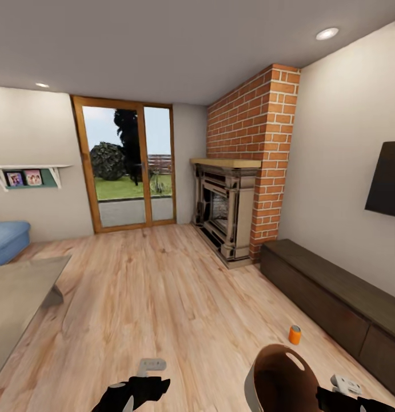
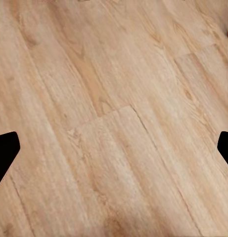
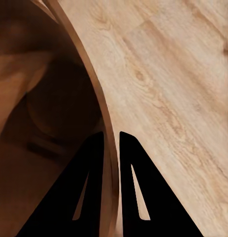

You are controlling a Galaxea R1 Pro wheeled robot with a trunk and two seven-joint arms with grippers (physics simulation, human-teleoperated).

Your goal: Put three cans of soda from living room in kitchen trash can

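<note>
Right fingers (image 3: 114,148) pinch unlabelled trash can (image 1: 280,380) wall; soda can (image 1: 295,335) beyond.

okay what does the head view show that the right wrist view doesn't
Head view alone: the brick fireplace, glass door, wall TV, dark bench, blue sofa, coffee table, an orange soda can standing on the floor, and the left gripper. Right wrist view alone: the right gripper shut on the trash can's thin wall. Both: the copper-brown trash can and the wood floor.
</note>
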